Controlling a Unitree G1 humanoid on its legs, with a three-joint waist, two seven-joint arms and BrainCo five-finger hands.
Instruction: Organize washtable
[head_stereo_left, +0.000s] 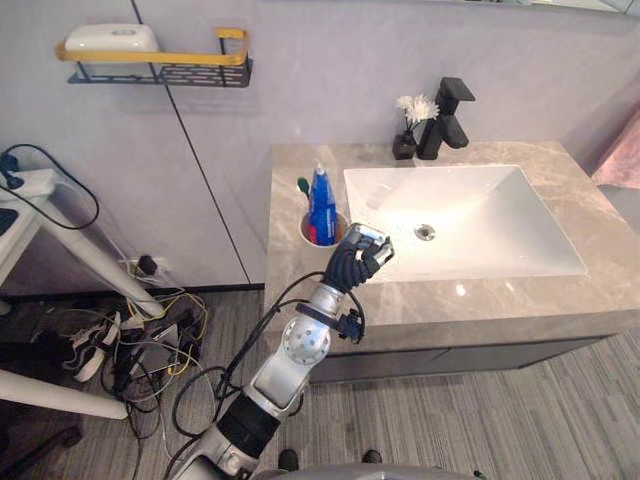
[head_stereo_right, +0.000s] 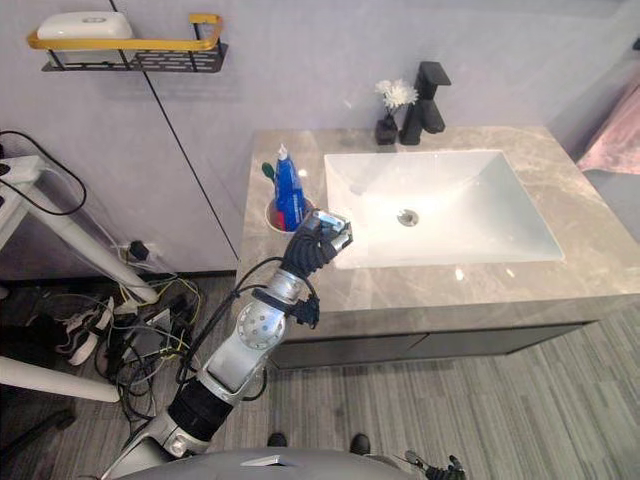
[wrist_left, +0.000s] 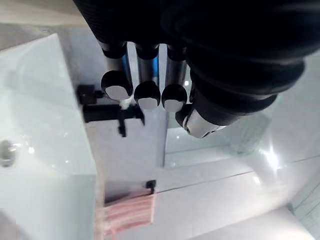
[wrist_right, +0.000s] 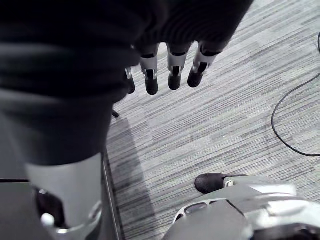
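Left hand (head_stereo_left: 358, 258) was raised over the washtable counter (head_stereo_left: 292, 300), fingers (wrist_left: 148, 95) curled in narrow with tips close to the thumb. A blue sliver showed between them; couldn't tell what it was. Just beside the hand on its left stood the cup (head_stereo_left: 306, 238) with a blue tube (head_stereo_left: 322, 205) and green toothbrush (head_stereo_left: 303, 186) upright inside. The white basin (head_stereo_left: 500, 230) lay on the hand's right. Black faucet (head_stereo_left: 445, 120) and small flower vase (head_stereo_left: 408, 135) stood well beyond it. Right hand (wrist_right: 170, 65) hung over the grey floor (wrist_right: 225, 125), fingers relaxed and straight.
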